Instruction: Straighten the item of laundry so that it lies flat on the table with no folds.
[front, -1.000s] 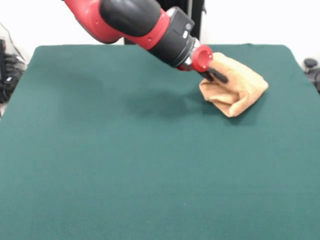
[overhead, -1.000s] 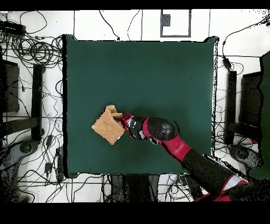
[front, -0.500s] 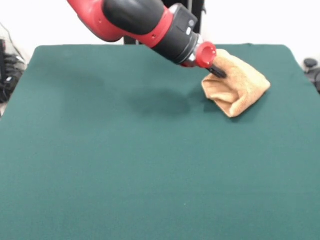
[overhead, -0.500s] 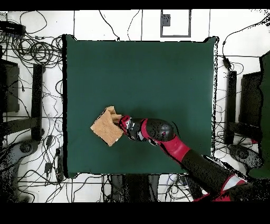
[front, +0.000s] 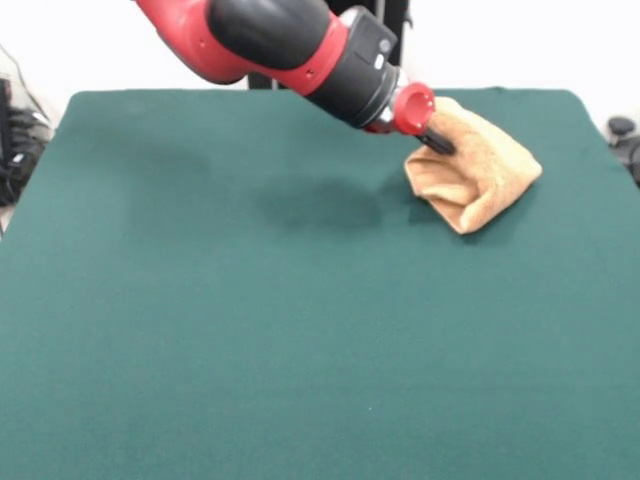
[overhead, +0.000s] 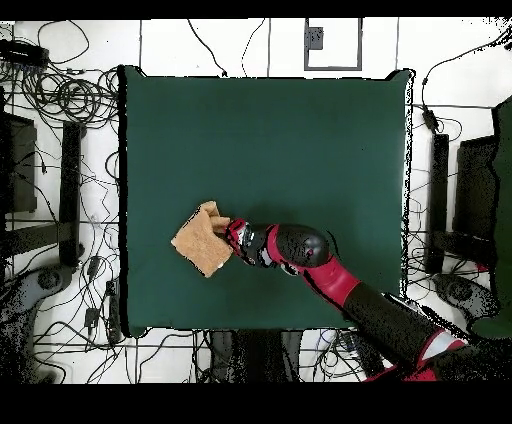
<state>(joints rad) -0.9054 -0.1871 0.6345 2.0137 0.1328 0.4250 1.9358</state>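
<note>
1. Front view: the towel (front: 474, 176) lies bunched and folded on the table (front: 250, 330), close to the table's far edge and towards its right-hand corner in this view. One flap stands up and curls over, so a hollow shows on the towel's left side.
2. Front view: the arm (front: 290, 45) slants down from the top of the picture, and the gripper (front: 436, 142) sits against the towel's upper left part. Its dark tip touches the cloth; whether the jaws are apart or clamped on the fabric I cannot tell.
3. Overhead view: the towel (overhead: 201, 241) is a tilted, folded shape near the table's (overhead: 300, 130) lower left part.
4. Overhead view: the gripper (overhead: 229, 232) meets the towel's right side, with the arm (overhead: 330, 275) running off to the lower right.
</note>
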